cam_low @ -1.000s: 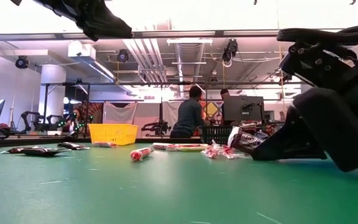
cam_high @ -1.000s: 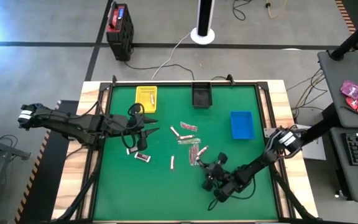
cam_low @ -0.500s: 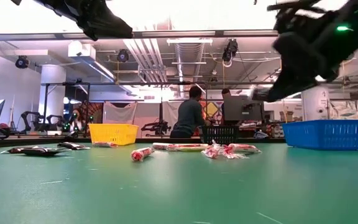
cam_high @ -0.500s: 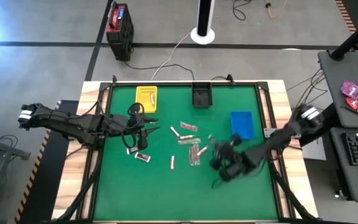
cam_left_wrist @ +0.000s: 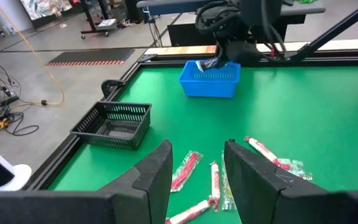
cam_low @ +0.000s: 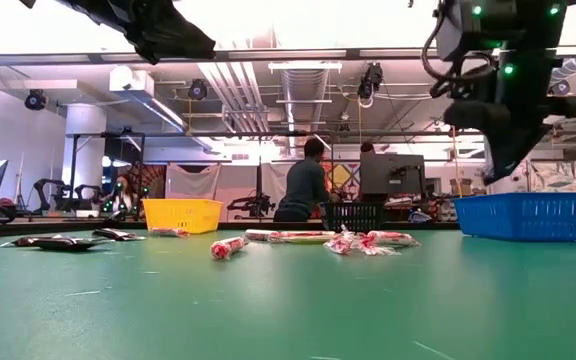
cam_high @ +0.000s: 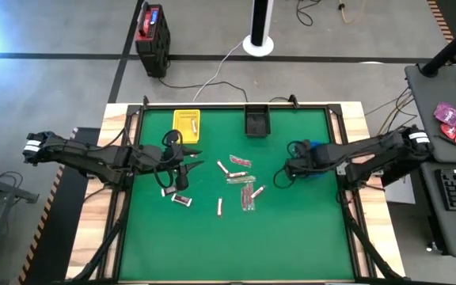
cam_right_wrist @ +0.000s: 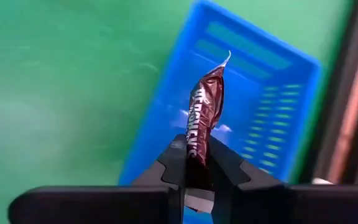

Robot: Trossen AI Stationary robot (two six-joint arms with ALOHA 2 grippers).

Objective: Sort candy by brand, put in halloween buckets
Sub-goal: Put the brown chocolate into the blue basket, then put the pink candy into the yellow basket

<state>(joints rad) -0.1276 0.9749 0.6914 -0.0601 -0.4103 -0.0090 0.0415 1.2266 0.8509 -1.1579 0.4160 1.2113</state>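
Observation:
My right gripper [cam_right_wrist: 197, 155] is shut on a dark brown candy bar [cam_right_wrist: 202, 106] and hangs over the near-left corner of the blue bucket [cam_right_wrist: 253, 93], at the table's right [cam_high: 313, 147]. My left gripper [cam_left_wrist: 197, 149] waits open and raised at the table's left [cam_high: 195, 159], with nothing between its fingers. Several pink-red and white candies [cam_high: 242, 180] lie flat mid-table. Dark ones [cam_high: 182, 199] lie under the left gripper. The yellow bucket [cam_high: 186, 124] and black bucket [cam_high: 257, 121] stand at the far edge. My right gripper pinches one end of the brown bar [cam_right_wrist: 194, 146] between its two fingers [cam_right_wrist: 174, 163]. The fingers slant steeply down from above. The bar runs on past the fingertips in line with them. It is lifted clear, over the blue bucket's wall and the green mat beside it.
A black-and-red box [cam_high: 153, 32] and a white pole base [cam_high: 258, 41] stand on the floor beyond the far edge. A raised rim [cam_high: 236, 105] frames the green mat. People [cam_low: 303, 185] stand in the room behind. The mat's near third [cam_high: 236, 245] is bare.
My right gripper has risen from the table's near right and swung toward the far edge to the blue bucket, carrying the brown candy. It has tipped from nearly level to steeply downward and rolled. The candy is now lifted clear of the mat.

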